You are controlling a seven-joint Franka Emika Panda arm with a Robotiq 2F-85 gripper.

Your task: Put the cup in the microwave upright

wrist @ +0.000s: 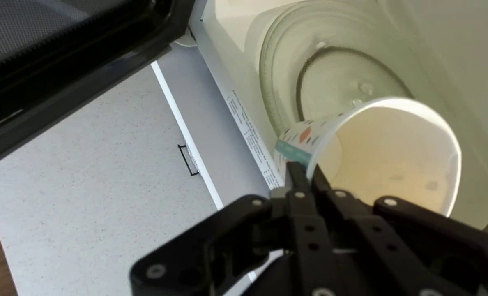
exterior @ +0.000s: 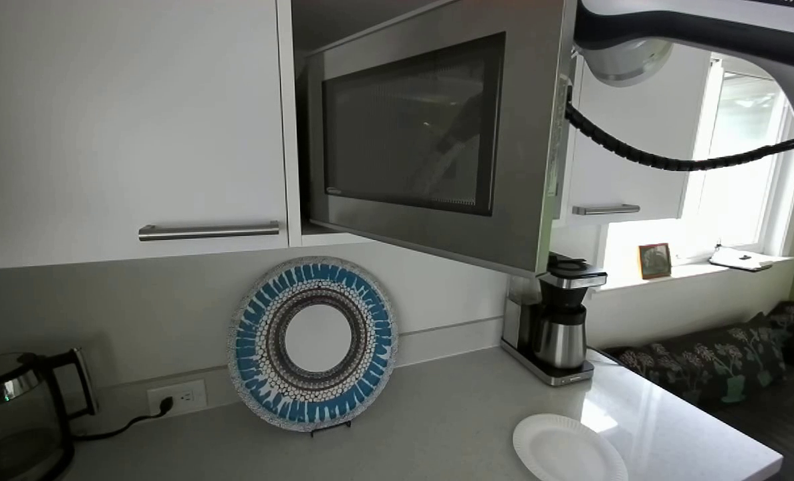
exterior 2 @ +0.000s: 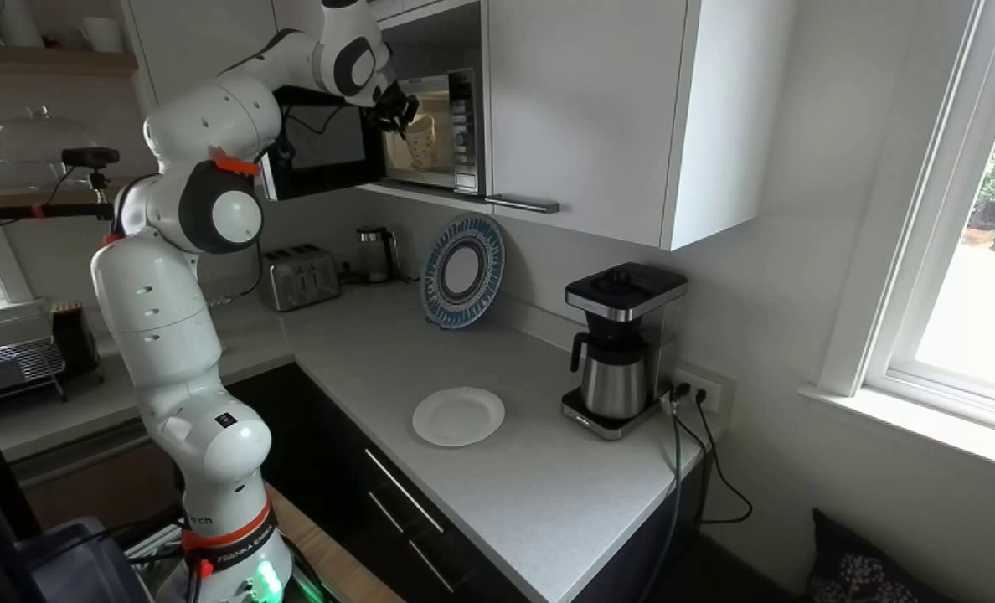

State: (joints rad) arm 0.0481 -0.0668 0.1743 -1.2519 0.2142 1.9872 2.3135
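The microwave, a silver-grey box, stands in the cabinet with its door swung open. Its control panel and lit cavity show in an exterior view. The cup, pale with a coloured pattern, is at the cavity mouth, rim up and slightly tilted. In the wrist view the cup hangs over the front part of the glass turntable. My gripper is shut on its rim, one finger inside, one outside. The gripper also shows in an exterior view. I cannot tell whether the cup touches the turntable.
The open door's dark inner face is close beside the arm. The microwave's front sill runs below the cup. A white plate, a coffee maker and a blue round platter stand on the counter below.
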